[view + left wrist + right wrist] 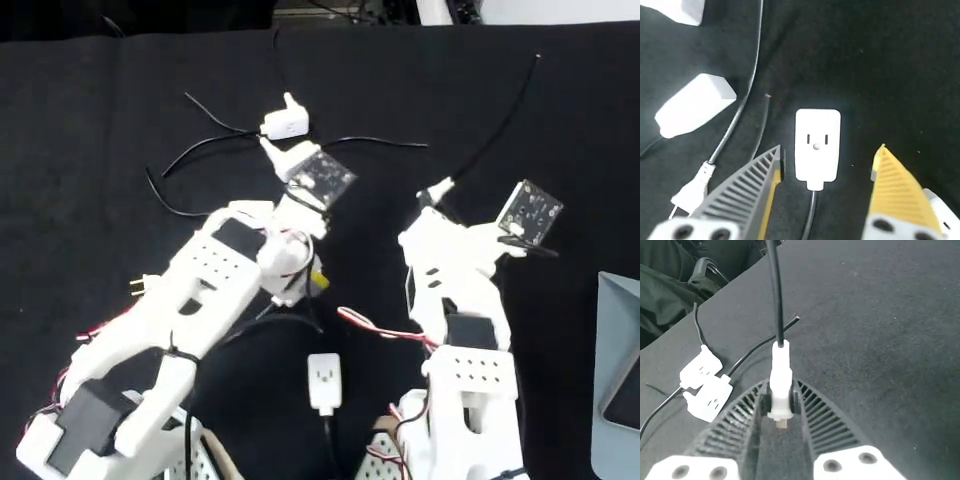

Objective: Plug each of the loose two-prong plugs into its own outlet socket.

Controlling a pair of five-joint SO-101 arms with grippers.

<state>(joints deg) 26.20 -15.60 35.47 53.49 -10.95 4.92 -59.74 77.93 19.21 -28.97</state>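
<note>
"Pincer on your right arm point(781, 396) is clenched on a white two-prong plug point(781, 371), one jaw pressed to each flank. The black cord point(775, 290) runs out past the tips, and you can see a prong point(781, 423) at the end nearer the wrist."

"Agreed. Your left pincer point(830, 148) is released, its jaws spread wide. It hangs not over the lone socket point(817, 142) but over a second one, which lies face up on the black tabletop point(100, 120) and shows between the two tips. The grey jaw's tip looks just beside that socket's edge. Whether it touches, I cannot tell you."

"Measured from the lone socket, the plug you hold is well beyond it and off to the right."

"You also have a third socket point(701, 370) and a fourth socket point(710, 399), side by side, well beyond the lone socket and slightly to its left."

"One more for you: a loose plug point(690, 192) lies near the lone socket but apart from it, prongs pointing away. Its dark lead point(743, 105) passes between the lone socket and those other two."
</note>
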